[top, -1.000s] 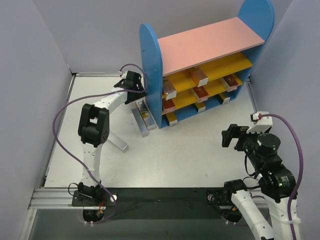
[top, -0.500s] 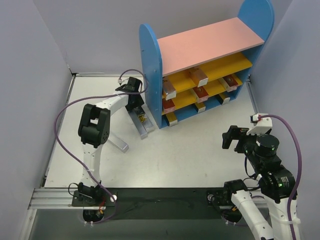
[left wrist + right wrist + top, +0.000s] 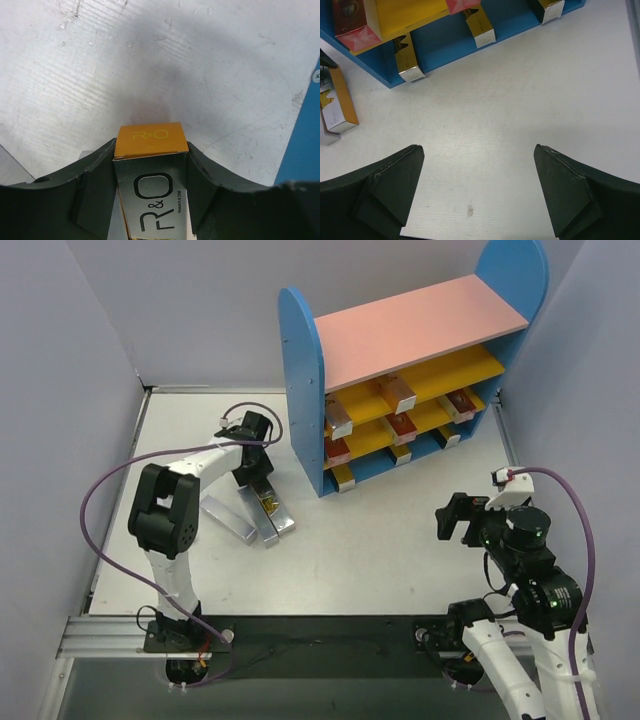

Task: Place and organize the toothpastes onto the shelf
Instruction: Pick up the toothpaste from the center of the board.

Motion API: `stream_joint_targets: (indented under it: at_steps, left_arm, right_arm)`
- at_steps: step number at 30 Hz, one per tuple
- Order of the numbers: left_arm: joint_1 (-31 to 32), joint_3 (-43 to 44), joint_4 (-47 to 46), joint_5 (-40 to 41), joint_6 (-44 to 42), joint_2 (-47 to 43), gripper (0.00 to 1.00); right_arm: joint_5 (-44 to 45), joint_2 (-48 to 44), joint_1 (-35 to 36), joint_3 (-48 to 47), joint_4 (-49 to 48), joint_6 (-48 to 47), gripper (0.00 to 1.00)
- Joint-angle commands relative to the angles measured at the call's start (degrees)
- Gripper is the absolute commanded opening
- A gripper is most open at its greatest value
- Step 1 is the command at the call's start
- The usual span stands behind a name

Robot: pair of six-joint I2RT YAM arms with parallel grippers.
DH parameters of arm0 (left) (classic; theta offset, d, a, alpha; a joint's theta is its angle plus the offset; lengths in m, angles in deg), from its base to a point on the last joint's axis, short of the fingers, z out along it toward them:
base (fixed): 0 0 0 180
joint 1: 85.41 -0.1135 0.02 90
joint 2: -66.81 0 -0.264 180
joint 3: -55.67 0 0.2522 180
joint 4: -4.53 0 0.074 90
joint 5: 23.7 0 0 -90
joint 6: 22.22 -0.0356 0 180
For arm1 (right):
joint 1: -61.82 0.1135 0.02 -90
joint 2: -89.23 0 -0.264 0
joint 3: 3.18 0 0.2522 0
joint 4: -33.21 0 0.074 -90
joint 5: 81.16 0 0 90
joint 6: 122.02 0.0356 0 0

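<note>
Now, your left fingers [image 3: 151, 156] are clenched on a silver-grey toothpaste box [image 3: 152, 200], one finger against each long side, with its orange R&O end cap in plain view of the wrist camera. Seen from above, that grasp sits at about 10 o'clock from the middle of the surface [image 3: 380, 540], and the box slants away toward 5 o'clock; you cannot tell whether its far end touches the surface. A second silver box [image 3: 226, 519] lies flat just beside it, at its 8 o'clock. The shelf [image 3: 303, 370] stands at 1 o'clock, with other toothpastes [image 3: 397, 395] poking out from both yellow boards and the blue base. Your right fingers [image 3: 479, 162] are released, spread wide above bare surface at 4 o'clock, apart from the shelf.
</note>
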Motion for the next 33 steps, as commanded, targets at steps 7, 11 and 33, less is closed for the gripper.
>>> stream_joint_targets:
  at_steps: [7, 11, 33]
  left_arm:
    - [1.9, 1.4, 3.0, -1.0, 8.0, -11.6, 0.36]
    - [3.1, -0.2, 3.0, -1.9, 10.3, -15.8, 0.36]
    - [13.3, -4.9, -1.3, -1.5, 21.4, -30.5, 0.35]
  right_arm:
    - [-13.0, -2.8, 0.5, 9.6, -9.9, 7.1, 0.99]
    - [-17.4, -3.3, 1.1, 13.4, -14.7, 10.3, 0.99]
    - [-21.5, 13.5, 24.2, 21.1, -51.5, 26.2, 1.0]
